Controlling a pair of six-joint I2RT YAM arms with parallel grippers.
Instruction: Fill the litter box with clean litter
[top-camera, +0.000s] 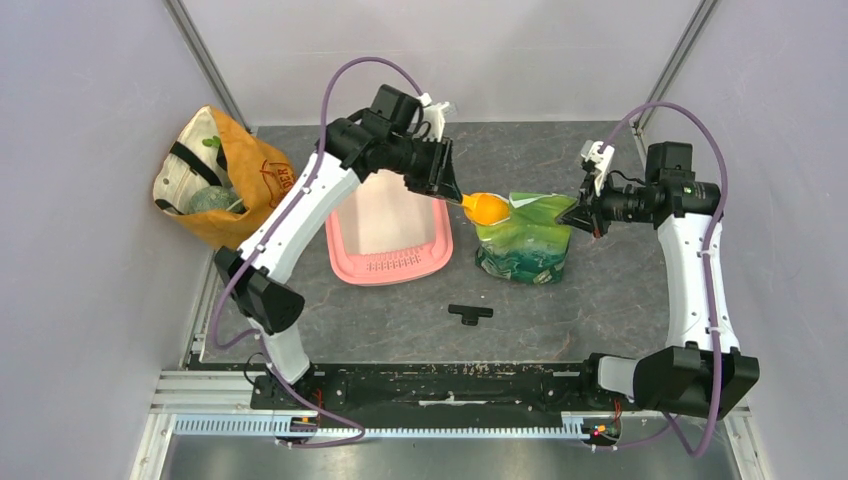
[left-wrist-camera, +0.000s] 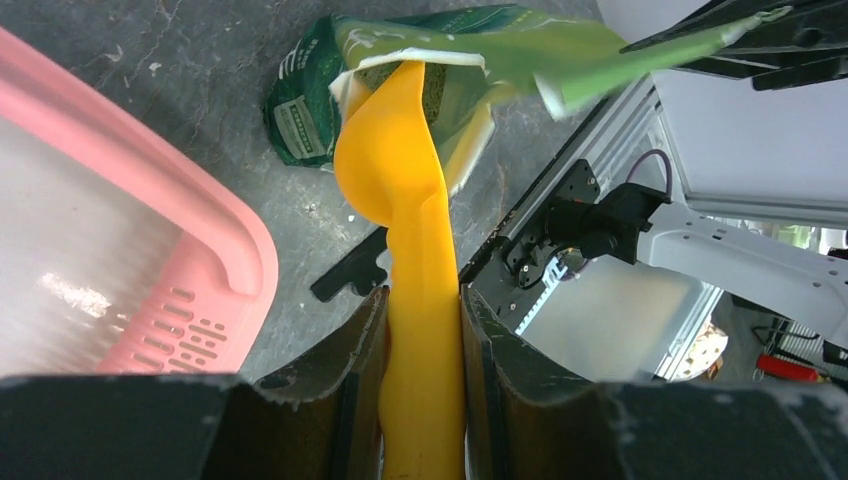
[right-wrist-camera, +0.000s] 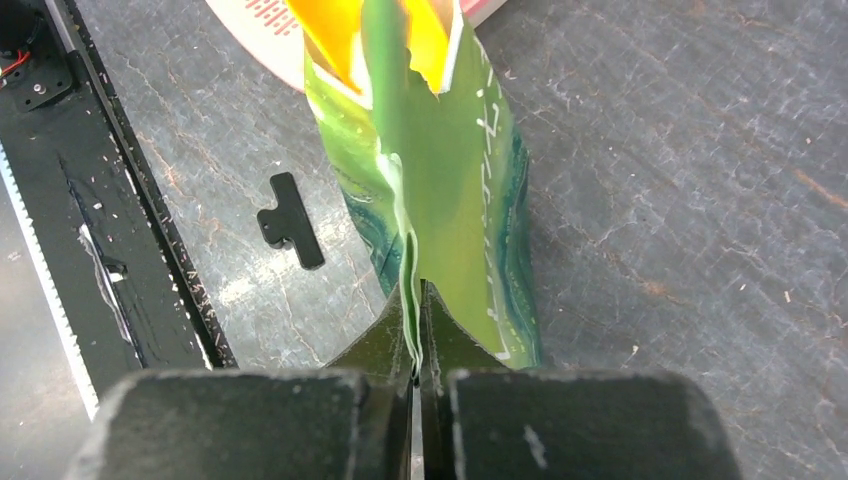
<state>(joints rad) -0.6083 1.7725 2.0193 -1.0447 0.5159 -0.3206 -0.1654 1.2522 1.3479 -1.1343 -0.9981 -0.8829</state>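
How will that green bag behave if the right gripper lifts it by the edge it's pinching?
Probably floppy: the green bag looks like thin foil, creased and folded where the right gripper pinches its top edge. Likely bottom-heavy, since its lower part bulges on the table. The glossy foil may slip in that grip.

Bright, even light with soft shadows; glare whitens the litter box inside, wrist-view foregrounds blur.
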